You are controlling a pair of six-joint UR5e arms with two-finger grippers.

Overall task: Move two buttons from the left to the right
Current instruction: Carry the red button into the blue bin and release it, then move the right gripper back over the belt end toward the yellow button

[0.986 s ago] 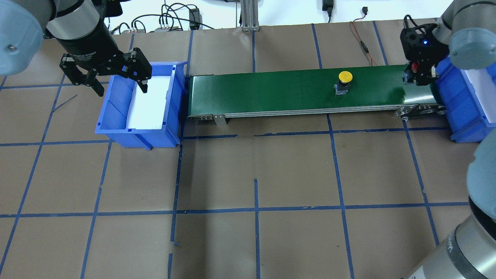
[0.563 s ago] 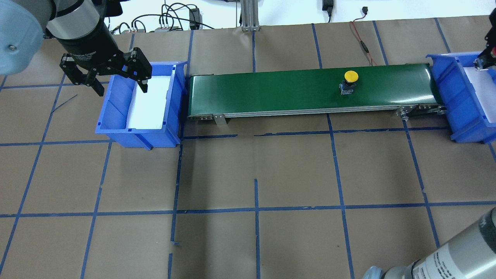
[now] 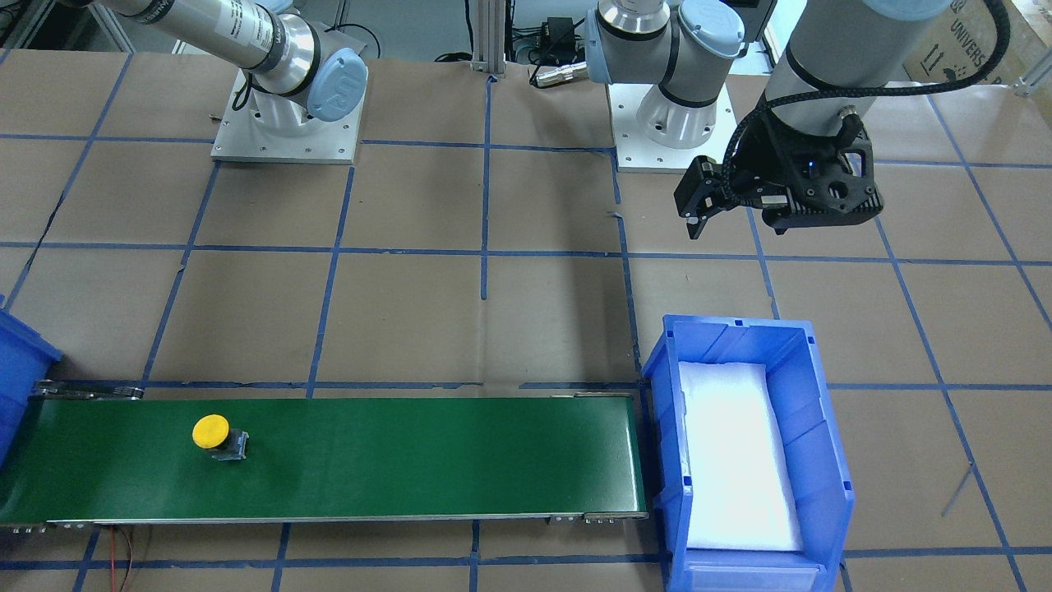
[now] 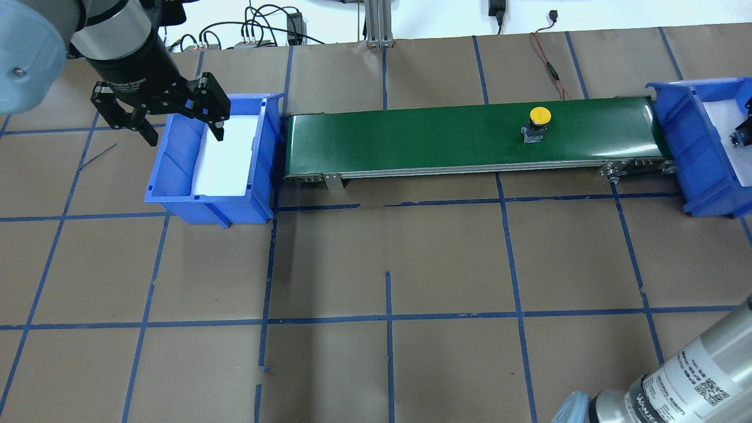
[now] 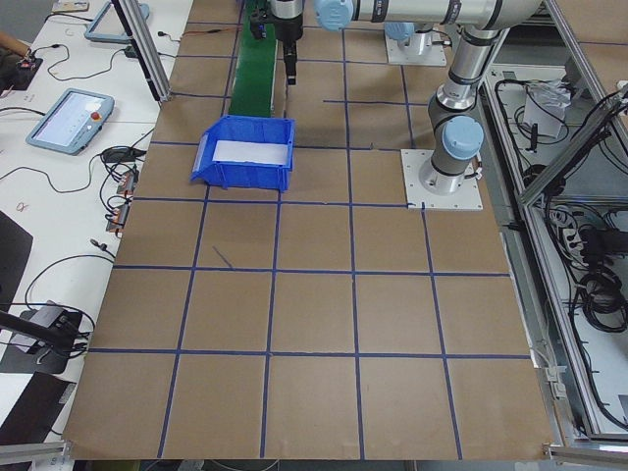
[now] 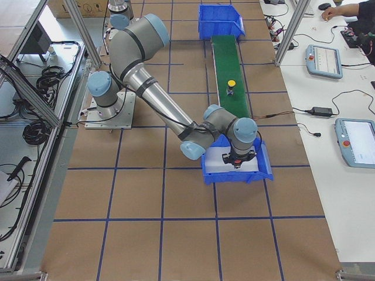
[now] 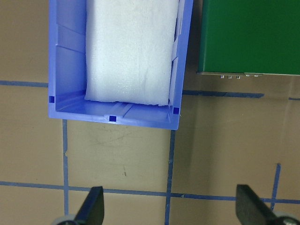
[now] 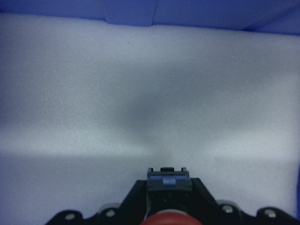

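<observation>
Left claw point(image 4: 185, 132) spread wide, hovering on the robot side of left blue bin point(image 4: 176, 147). Further out, toward the tabletop's point(image 4: 411, 264) far edge: yellow button point(image 4: 537, 120) upright on green conveyor point(image 4: 411, 138), right half. Right claw point(image 8: 167, 190) clamps red button point(image 8: 166, 219) just above foam point(image 8: 140, 93) in right bin point(image 4: 675, 129).

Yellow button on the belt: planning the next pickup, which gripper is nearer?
Right. The right gripper is over the blue bin at the belt end near the yellow button; the left gripper hovers by the other bin, at the opposite end.
</observation>
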